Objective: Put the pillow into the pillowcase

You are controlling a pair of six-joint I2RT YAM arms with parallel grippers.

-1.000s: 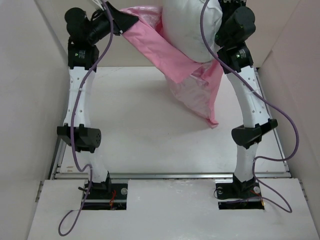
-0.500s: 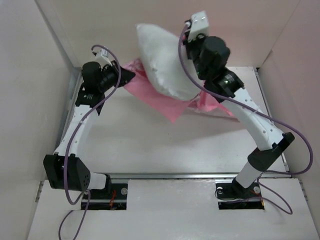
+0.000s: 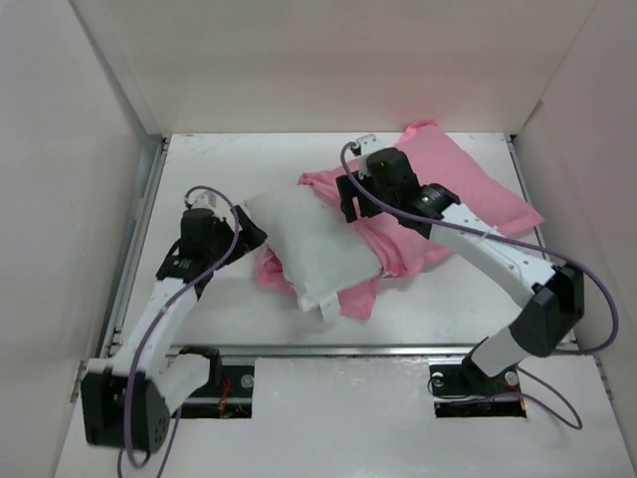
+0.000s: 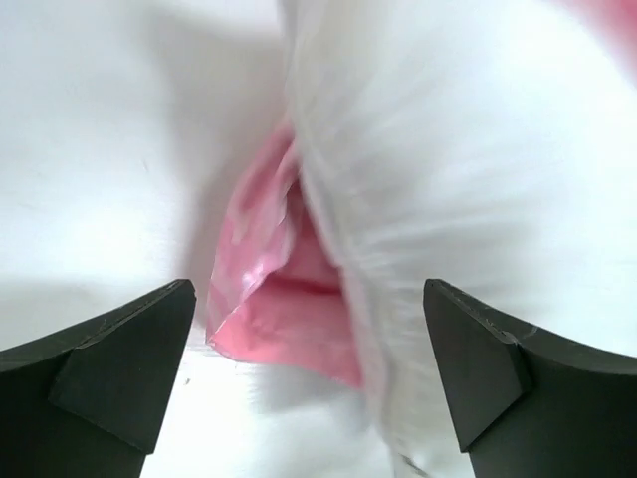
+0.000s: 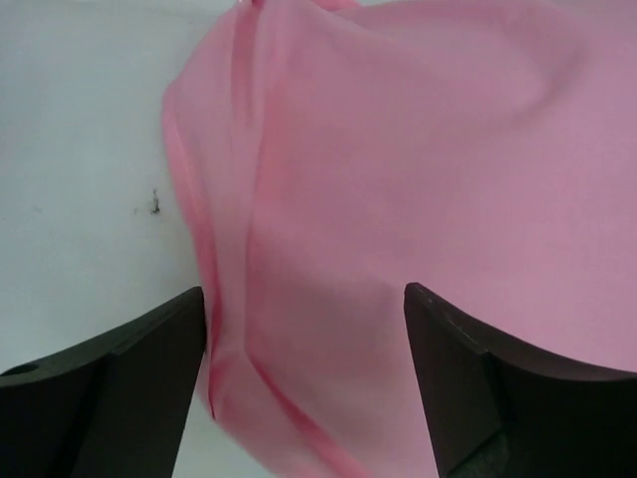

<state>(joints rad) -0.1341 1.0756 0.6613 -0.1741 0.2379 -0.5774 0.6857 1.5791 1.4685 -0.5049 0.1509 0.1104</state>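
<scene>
Pillow [image 3: 317, 249]: white and plump, lying on the table left of centre. Its long axis slants from far-left to near-right. Most of its top face is uncovered.

Pillowcase [image 3: 468, 194]: pink, spread flat from under the pillow out toward the right and far side. Crumpled pink edges show beneath the pillow's left end and near corner. Cannot tell whether the pillow's right end sits inside the opening or only on top of the cloth.

Left gripper [image 4: 307, 299]: released, fingers wide apart, at the pillow's left end. A pink fold and the white seam lie between the fingers, and neither is pinched. The wrist view is blurred.

Right gripper [image 5: 302, 299]: also released, fingers spread over matte pink cloth by the pillowcase's left edge, just beside the pillow's far side. Contact with the cloth is unclear.

Table [image 3: 229, 159]: white. A small dark speck [image 5: 154, 202] lies near the pillowcase edge.
</scene>
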